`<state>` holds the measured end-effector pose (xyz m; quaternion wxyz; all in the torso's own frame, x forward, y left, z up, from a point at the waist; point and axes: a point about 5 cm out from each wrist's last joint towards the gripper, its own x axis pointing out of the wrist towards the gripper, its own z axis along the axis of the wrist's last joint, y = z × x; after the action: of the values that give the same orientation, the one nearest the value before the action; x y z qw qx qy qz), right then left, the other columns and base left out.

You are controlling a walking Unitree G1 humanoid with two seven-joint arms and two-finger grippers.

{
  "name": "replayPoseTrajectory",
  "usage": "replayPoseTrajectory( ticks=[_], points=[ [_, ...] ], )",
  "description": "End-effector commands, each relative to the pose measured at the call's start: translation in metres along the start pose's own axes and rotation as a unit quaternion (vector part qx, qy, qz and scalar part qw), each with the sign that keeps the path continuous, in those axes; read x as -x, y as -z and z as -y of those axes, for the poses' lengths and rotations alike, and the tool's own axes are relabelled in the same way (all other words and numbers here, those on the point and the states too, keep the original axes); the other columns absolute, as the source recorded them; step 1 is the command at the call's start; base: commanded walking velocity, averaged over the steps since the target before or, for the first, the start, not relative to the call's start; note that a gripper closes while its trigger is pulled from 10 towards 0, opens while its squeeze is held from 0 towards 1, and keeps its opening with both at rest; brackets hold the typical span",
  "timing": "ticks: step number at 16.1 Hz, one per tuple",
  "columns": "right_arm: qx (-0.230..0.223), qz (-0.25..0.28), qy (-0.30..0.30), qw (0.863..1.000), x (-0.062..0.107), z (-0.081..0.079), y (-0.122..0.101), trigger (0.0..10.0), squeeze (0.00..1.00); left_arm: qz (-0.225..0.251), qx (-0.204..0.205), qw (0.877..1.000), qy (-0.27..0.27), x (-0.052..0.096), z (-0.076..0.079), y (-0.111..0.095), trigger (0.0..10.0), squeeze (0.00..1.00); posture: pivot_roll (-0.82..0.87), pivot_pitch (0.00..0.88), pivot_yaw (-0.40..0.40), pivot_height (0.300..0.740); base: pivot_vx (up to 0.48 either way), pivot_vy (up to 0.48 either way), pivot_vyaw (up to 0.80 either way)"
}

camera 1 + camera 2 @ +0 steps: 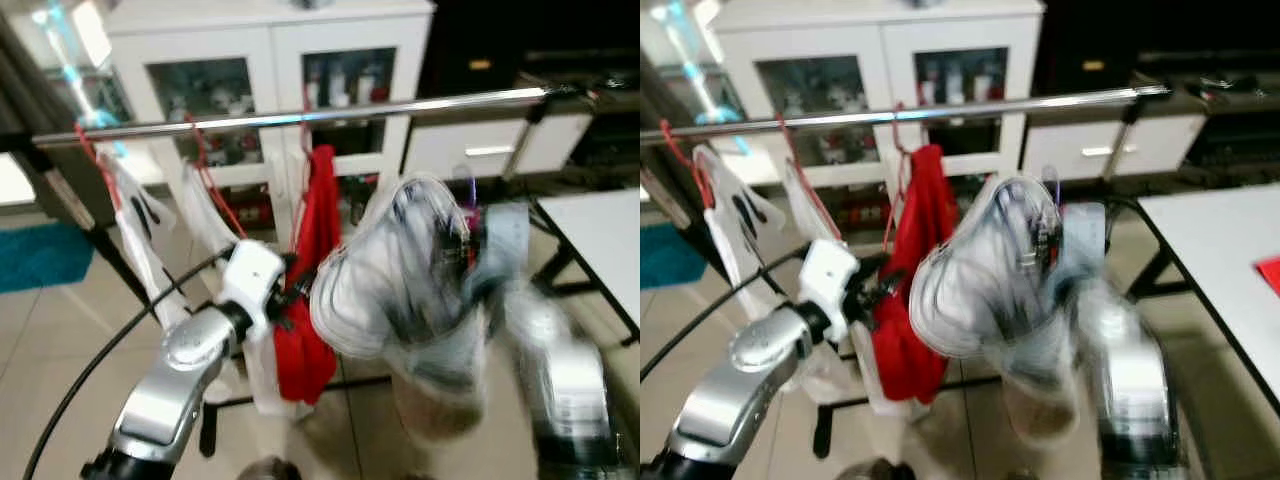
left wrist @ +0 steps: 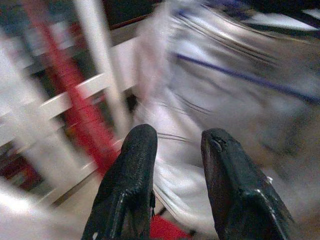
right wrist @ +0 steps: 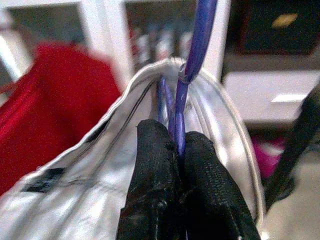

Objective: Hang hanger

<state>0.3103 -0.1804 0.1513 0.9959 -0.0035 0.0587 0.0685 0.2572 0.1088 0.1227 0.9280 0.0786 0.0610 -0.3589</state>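
At the left of the head view, white garments (image 1: pixel 140 235) and a red garment (image 1: pixel 312 270) already hang from the chrome rail (image 1: pixel 300 115) that crosses the upper frame. In front of them, the left pincer (image 2: pixel 175 185) reaches forward with its 2 fingers spread and empty. Right of centre, the right pincer (image 3: pixel 175 200) is pressed together on the blue hanger (image 3: pixel 192 55), which carries a pale shirt (image 1: pixel 400 280). The hanger is below the rail, so I judge that hooking it on is not yet done.
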Motion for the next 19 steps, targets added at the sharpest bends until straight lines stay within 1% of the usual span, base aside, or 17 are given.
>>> replayPoseTrajectory(
  ticks=[1,5,7,10,12,16,18,19],
  points=[
    [0.007,0.046,0.021,0.999,-0.010,0.008,-0.026,10.0,0.00,0.006,-0.017,0.999,0.038,-0.002,0.006,-0.004,10.0,0.00,0.03,0.000,0.065,0.740,0.000,0.000,0.00],
    [0.007,0.042,0.019,0.999,-0.009,0.006,-0.023,10.0,0.00,0.005,-0.017,0.999,0.042,-0.002,0.008,-0.003,10.0,0.00,0.03,0.000,0.063,0.740,0.000,0.000,0.00],
    [0.009,0.044,0.017,0.999,-0.013,0.007,-0.025,10.0,0.00,0.004,-0.019,0.999,0.045,-0.002,0.008,-0.003,10.0,0.00,0.03,0.000,0.060,0.740,0.000,0.000,0.00],
    [0.007,0.070,0.021,0.997,-0.018,0.009,-0.037,10.0,0.00,0.006,-0.020,0.999,0.045,-0.003,0.007,-0.004,10.0,0.00,0.03,0.000,0.053,0.740,0.000,0.000,0.00],
    [0.001,0.110,0.028,0.994,-0.021,0.011,-0.052,10.0,0.00,0.007,-0.018,0.999,0.042,-0.003,0.007,-0.004,10.0,0.00,0.03,0.006,0.046,0.740,0.000,0.000,0.00],
    [-0.006,0.138,0.027,0.990,-0.024,0.008,-0.061,10.0,0.00,0.008,-0.017,0.999,0.041,-0.002,0.007,-0.004,10.0,0.00,0.03,0.010,0.044,0.740,0.000,0.000,0.00],
    [-0.006,0.136,0.022,0.990,-0.027,0.006,-0.062,10.0,0.00,0.008,-0.018,0.999,0.042,-0.002,0.007,-0.003,10.0,0.00,0.03,0.011,0.049,0.740,0.000,0.000,0.00],
    [0.002,0.119,0.015,0.993,-0.032,0.004,-0.061,10.0,0.00,0.007,-0.019,0.999,0.043,-0.003,0.007,-0.004,10.0,0.00,0.03,0.011,0.052,0.740,0.000,0.000,0.00]
  ],
)
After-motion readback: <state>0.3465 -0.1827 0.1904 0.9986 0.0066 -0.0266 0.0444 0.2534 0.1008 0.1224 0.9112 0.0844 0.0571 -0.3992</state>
